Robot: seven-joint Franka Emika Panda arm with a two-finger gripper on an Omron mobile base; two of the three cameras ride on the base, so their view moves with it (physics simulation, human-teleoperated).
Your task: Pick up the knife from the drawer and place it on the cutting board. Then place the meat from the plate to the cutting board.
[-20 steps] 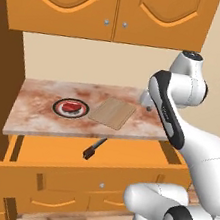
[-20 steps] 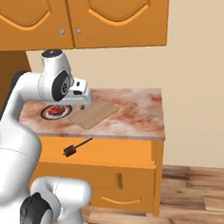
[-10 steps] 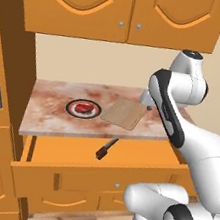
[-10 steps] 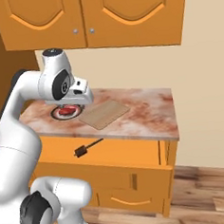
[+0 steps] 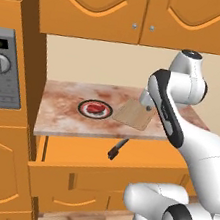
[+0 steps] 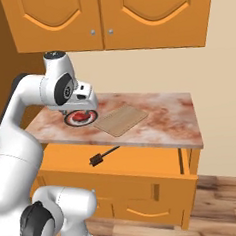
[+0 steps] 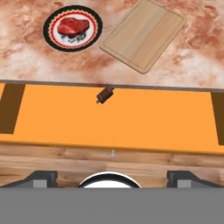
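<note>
In the open drawer point(image 5: 94, 155), under the counter's front edge, the knife point(image 5: 117, 149) is half hidden; the gripper point(image 7: 112, 175), spread and empty, may be blocked by that overhang.

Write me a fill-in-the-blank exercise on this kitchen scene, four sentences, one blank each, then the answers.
1. The meat lies on the ______.
2. The knife lies in the open ______.
3. The cutting board is bare and lies on the counter beside the ______.
4. The gripper has its jaws ______ and holds nothing.

Missing words: plate; drawer; plate; open
</note>
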